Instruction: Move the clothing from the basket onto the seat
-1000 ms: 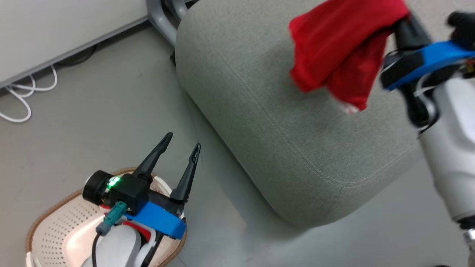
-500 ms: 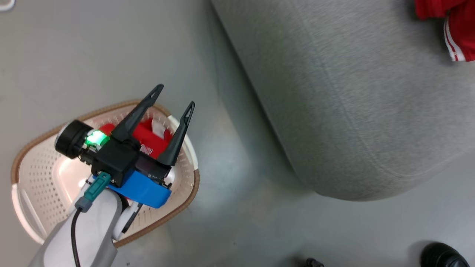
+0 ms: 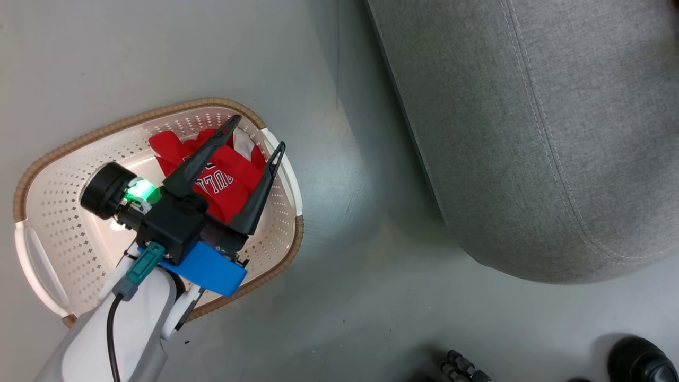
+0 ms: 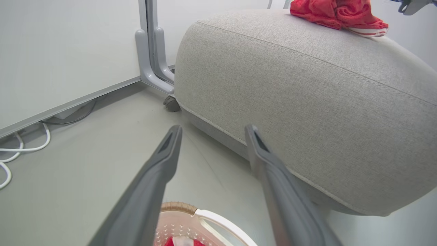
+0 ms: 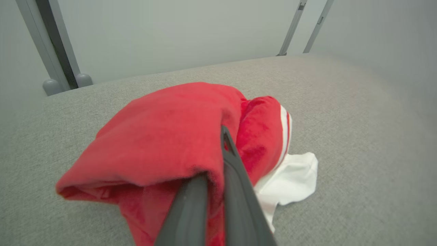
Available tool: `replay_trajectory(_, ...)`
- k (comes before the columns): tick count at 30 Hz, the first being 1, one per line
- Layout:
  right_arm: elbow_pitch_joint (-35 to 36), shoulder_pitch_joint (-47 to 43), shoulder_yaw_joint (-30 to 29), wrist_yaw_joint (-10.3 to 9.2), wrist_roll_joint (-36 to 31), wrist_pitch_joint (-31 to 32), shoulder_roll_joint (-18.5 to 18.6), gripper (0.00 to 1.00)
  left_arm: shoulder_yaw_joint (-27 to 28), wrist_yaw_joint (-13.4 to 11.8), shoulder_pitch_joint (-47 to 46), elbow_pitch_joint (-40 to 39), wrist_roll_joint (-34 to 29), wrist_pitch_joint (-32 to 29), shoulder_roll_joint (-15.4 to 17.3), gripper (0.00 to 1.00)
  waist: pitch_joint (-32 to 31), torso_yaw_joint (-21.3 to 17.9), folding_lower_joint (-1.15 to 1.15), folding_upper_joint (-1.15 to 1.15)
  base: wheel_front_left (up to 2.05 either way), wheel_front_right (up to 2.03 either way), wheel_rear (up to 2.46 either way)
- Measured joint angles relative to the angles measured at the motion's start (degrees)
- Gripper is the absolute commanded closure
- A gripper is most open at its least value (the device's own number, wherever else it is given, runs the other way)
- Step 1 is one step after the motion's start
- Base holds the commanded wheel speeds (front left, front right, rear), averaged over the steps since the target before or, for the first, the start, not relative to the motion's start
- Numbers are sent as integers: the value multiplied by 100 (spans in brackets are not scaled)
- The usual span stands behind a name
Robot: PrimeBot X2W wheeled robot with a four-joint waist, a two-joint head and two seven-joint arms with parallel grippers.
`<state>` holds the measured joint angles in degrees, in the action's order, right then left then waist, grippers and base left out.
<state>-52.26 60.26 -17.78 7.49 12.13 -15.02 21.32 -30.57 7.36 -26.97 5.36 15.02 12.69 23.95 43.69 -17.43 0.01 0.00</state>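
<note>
Now: left pincer [image 3: 258,131] open over basket [image 3: 63,212], centre left.
Jersey [image 3: 228,180] reads "ULL"; right pincer [image 5: 215,160] clamps red garment [image 5: 164,136] on seat [image 5: 341,119].

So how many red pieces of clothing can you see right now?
2. A lettered red jersey lies in the basket; a white-striped red garment lies on the grey sofa, pinched by the right gripper. More could hide under the jersey.

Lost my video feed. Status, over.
Left pincer open over jersey in basket. Right pincer shut on striped garment, resting on sofa. No obstruction seen.
</note>
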Motion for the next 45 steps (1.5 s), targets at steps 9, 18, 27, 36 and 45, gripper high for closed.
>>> replay_trajectory(9, -243, -44, -75, 0, -237, -2, -49, 0, -100, 0, -49, 215, 67, 59, -107, 0, -239, 24, 0, 0, 0, 0, 0)
replay_trajectory(18, -175, -436, 196, 0, -602, -1, 62, 0, -142, 1, -43, 697, 234, 204, -416, 0, -764, 145, -1, 1, 0, 0, 0)
replay_trajectory(27, 571, -1623, 382, 0, -511, -2, -85, 0, 90, 2, 301, 1129, 515, 229, -1009, 0, -1640, 460, -2, 1, 0, 0, 0)
replay_trajectory(36, 1422, -3082, 387, 0, -350, 4, -528, 0, 575, 3, 1015, 1416, 598, 230, -1412, 0, -2688, 820, -3, 1, 0, 0, 0)
replay_trajectory(45, 2574, -4331, 748, 0, -190, 138, -1102, 0, 881, 4, 1541, 1622, 667, 230, -1536, 0, -3574, 1277, -4, 1, 0, 0, 0)
